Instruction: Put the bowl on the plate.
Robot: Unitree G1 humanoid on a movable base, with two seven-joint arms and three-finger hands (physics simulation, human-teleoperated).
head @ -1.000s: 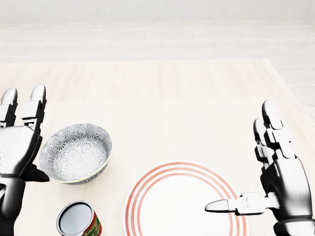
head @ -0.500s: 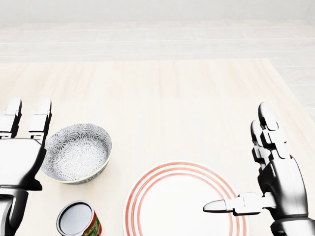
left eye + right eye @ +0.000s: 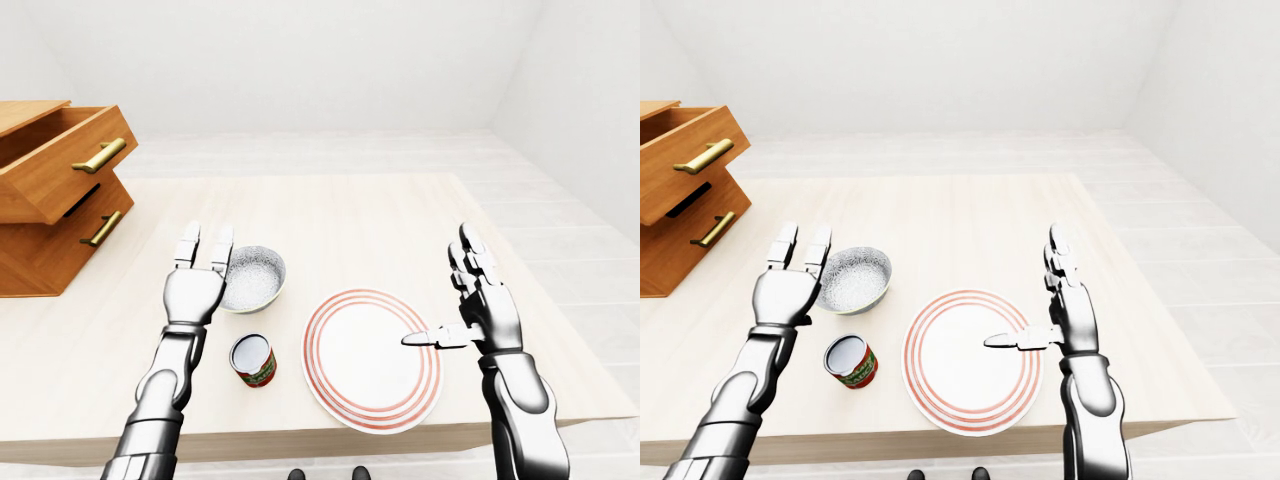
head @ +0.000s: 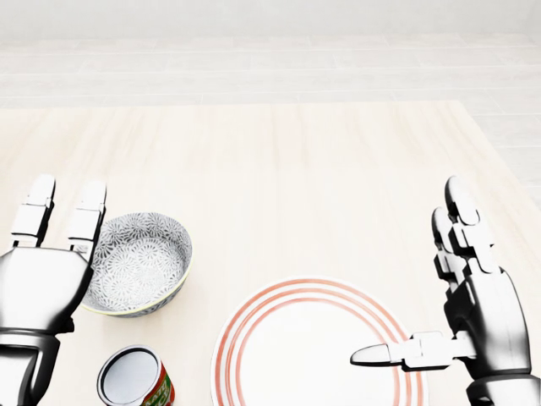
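Hovering at far left: left hand (image 4: 38, 288), fingers spread wide, just beside patterned bowl (image 4: 139, 258), likely lining up a grasp. Tin can (image 4: 131, 376) below. Red-ringed plate (image 4: 308, 355) bare, awaiting bowl. Right hand (image 4: 482, 313) splayed, thumb over plate rim.

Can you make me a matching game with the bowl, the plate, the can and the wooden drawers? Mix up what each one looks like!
Things:
1. bowl
2. plate
3. can
4. drawers

Looks:
A. red rings round the edge
B. gold handles
C. grey flower pattern
D. red and green label

Pairs: 1-C, 2-A, 3-D, 4-B
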